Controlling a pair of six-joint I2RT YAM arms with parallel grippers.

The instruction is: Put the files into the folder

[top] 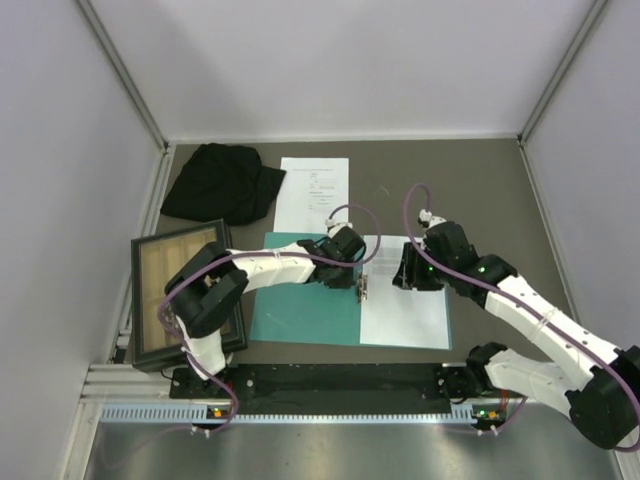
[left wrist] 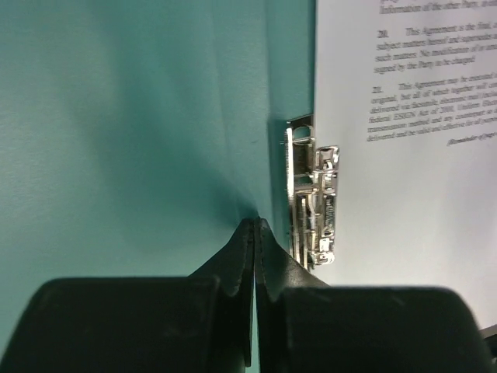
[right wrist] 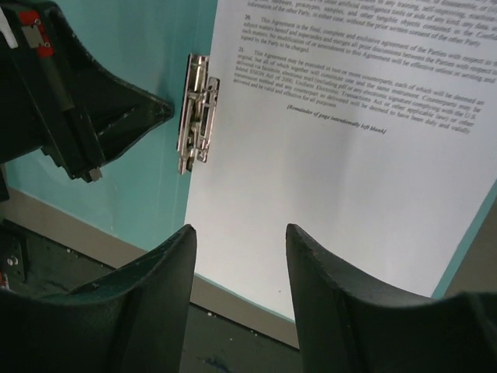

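The teal folder [top: 300,310] is lying open at centre frame with one sheet [top: 405,315] on its right half, the left gripper [left wrist: 254,225] hovering pinched closed beside the metal clip [left wrist: 311,194], the right gripper [right wrist: 241,233] gaping over that sheet, and a second sheet [top: 312,190] sitting upper centre by a black cloth [top: 220,183].

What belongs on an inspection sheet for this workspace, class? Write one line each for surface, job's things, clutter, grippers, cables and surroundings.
Surface: dark table, flat.
Job's things: teal folder lies open, with a metal clip at its middle. One sheet lies on its right half. A second sheet lies beyond it on the table.
Clutter: black cloth at far left; wooden tray at left.
Grippers: left gripper shut, tips on the folder beside the clip; right gripper open over the sheet in the folder.
Cables: purple cables loop off both arms.
Surroundings: pale walls on three sides.
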